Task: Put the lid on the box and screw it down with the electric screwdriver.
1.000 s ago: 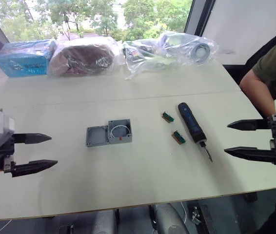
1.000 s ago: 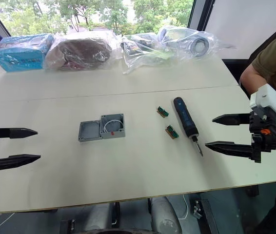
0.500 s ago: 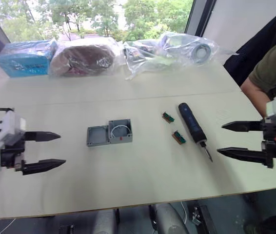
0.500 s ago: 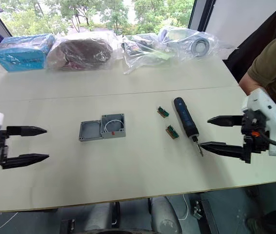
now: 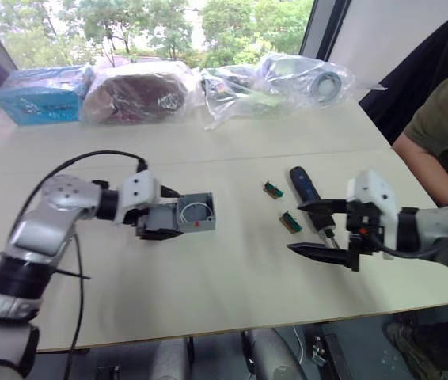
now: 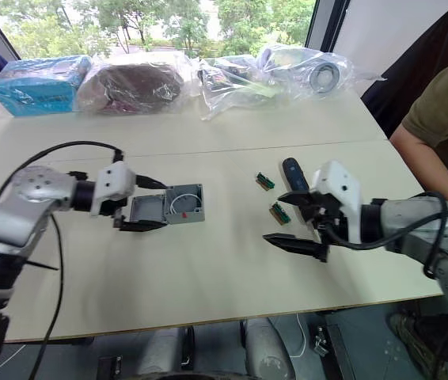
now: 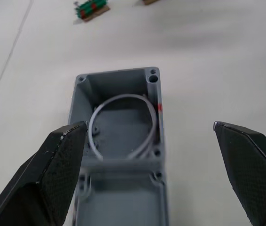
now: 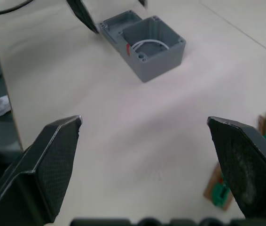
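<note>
The left gripper point(image 6: 139, 204), fingers apart, straddles the lid point(image 6: 146, 210), which lies flat against the open box point(image 6: 184, 203). The right gripper point(image 5: 319, 229), also spread, hovers beside the electric screwdriver point(image 5: 306, 190), whose long axis runs away from the robot.

Matt grey plastic box point(image 7: 123, 113)

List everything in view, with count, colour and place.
box: one, grey, open with a white wire inside, mid-table.
lid: one, grey, flat against the box's left side, between the left gripper's fingers.
electric screwdriver: one, dark blue-black, right of centre.
connector blocks: two, green-brown, left of the screwdriver.
plastic-wrapped packages: several along the table's far edge, one blue.
table: one, pale.
person: one, olive sleeve, at the right.
left gripper: black fingers, open around the lid.
right gripper: black fingers, open, by the screwdriver.
</note>
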